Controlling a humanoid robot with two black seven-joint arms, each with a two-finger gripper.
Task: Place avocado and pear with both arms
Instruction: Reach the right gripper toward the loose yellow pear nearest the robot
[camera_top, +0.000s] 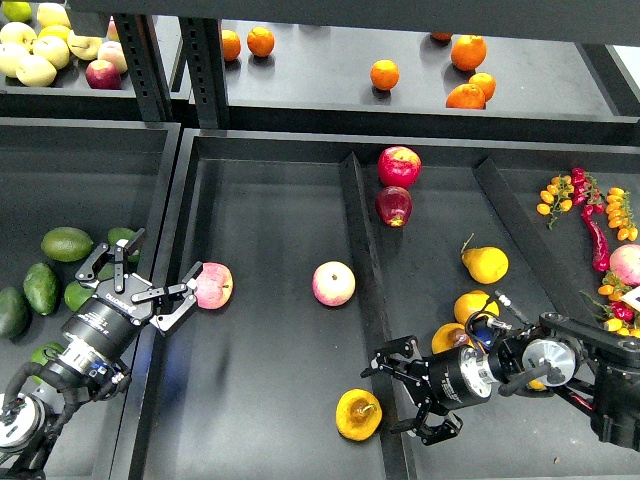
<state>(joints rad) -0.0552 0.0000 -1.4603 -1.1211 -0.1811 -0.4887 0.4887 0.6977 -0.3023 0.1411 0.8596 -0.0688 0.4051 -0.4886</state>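
The pear (358, 413), orange-yellow with a dark brown blotch at its stem, lies at the front of the middle bin beside the divider. My right gripper (408, 396) is open and empty just right of it, fingers pointing left across the divider. A dark elongated avocado (40, 288) lies in the left bin among brighter green ones; another dark one (10, 312) lies at the left edge. My left gripper (148, 279) is open and empty over the wall between the left and middle bins, its left finger reaching over the nearest avocados.
Two pink-yellow apples (213, 285) (333, 283) lie in the middle bin, the first close to my left fingertips. A divider (362, 270) separates off red apples (399, 166) and yellow pears (485, 264). Oranges (384, 74) sit on the rear shelf. Chillies (596, 236) lie far right.
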